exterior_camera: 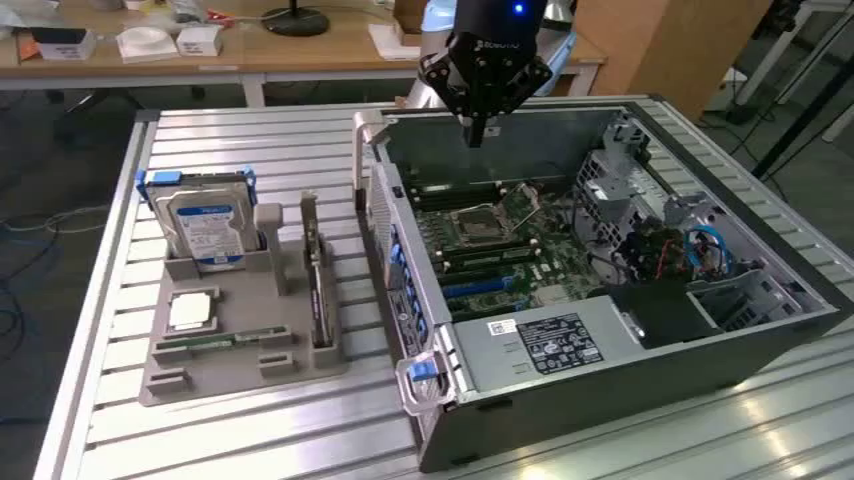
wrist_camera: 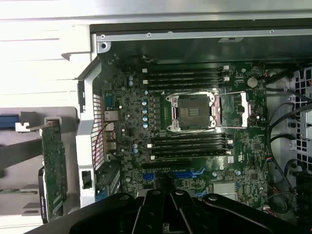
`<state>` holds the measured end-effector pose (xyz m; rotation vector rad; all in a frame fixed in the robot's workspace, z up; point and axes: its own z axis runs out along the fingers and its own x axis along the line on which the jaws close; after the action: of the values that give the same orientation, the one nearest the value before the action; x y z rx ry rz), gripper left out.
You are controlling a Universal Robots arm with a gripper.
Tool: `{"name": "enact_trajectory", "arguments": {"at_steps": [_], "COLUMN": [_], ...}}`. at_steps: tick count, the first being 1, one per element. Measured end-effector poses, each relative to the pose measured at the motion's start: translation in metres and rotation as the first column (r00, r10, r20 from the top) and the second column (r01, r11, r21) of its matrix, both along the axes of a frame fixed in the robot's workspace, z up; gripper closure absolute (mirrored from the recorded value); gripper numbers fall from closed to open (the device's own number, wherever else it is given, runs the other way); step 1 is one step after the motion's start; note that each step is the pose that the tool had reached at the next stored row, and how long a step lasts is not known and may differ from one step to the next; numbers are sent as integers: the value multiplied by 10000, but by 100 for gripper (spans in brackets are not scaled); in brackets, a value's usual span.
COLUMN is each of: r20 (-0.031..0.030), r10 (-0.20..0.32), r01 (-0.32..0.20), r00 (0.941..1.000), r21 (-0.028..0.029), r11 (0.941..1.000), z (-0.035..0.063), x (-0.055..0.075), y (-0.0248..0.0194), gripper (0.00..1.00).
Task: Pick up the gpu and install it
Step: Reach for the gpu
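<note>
The end effector point(exterior_camera: 475, 128) hangs over the far end of the open computer case point(exterior_camera: 400, 215), its fingers pressed together with nothing between them. The gpu point(exterior_camera: 316, 272) is not in the case. It stands on edge in a slot of the grey holder point(exterior_camera: 214, 375) on the slatted table point(exterior_camera: 227, 140), at the side of the holder nearest the case; in the wrist view its green board and pale metal bracket show just outside the case wall.

The same holder carries a blue-labelled hard drive point(exterior_camera: 207, 228) standing upright at its far end, a pale square chip point(exterior_camera: 191, 310) lying flat in a recess, and a narrow green memory stick point(exterior_camera: 220, 342) lying flat near the front.

Inside the case lies the motherboard point(wrist_camera: 126, 146), with the processor socket point(wrist_camera: 192, 112) between rows of long black slots and blue expansion slots point(wrist_camera: 181, 173) beside them. A labelled box point(exterior_camera: 547, 345) sits at the near end, with blue cables point(exterior_camera: 707, 250) toward the exterior view's right.
</note>
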<state>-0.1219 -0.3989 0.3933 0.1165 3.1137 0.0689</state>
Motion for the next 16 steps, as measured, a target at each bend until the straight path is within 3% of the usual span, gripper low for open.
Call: {"name": "enact_trajectory", "arguments": {"at_steps": [16], "r20": [0], "r10": [-2], "r01": [2], "r00": [10000], "r21": [0], "r11": [10000], "z": [-1], "x": [-20], "y": [0], "gripper": [89]}}
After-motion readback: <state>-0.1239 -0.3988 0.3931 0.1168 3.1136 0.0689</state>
